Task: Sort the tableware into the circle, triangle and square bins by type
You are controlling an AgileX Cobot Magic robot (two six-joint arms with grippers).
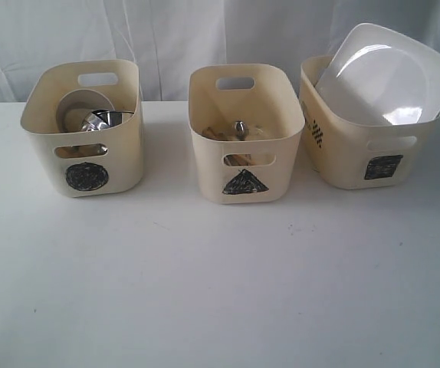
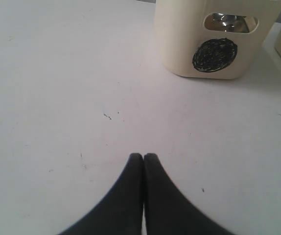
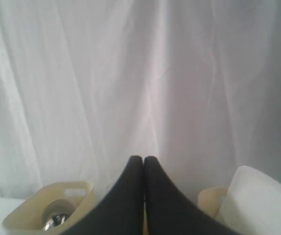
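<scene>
Sorting seems complete, as far as I can judge: no tableware lies on the white table (image 1: 205,299), and all 3 bins are loaded. In the exterior view the circle bin (image 1: 44,146) stands at 10 o'clock and holds a white bowl (image 1: 74,103) with shiny steel vessels (image 1: 106,119) beside it; their number I cannot tell. The triangle bin (image 1: 208,169) at 12 o'clock holds wooden chopsticks (image 1: 214,134) and steel cutlery (image 1: 240,127), whose single pieces I cannot separate. The square bin (image 1: 343,161) at 2 o'clock carries the large white plate (image 1: 381,73), tilted and rising above the rim.

The bins are smooth cream plastic with rounded corners and cut-out handles; each mark is a rough black scribble. The plate is glossy and squarish with soft corners. The table is matte with a few dark specks.

The left gripper (image 2: 144,156) has its black jaws pressed together and empty, low over the table before the circle bin. The right gripper (image 3: 144,159) has its jaws closed on nothing too, facing the white curtain (image 3: 130,73) above the bins.
</scene>
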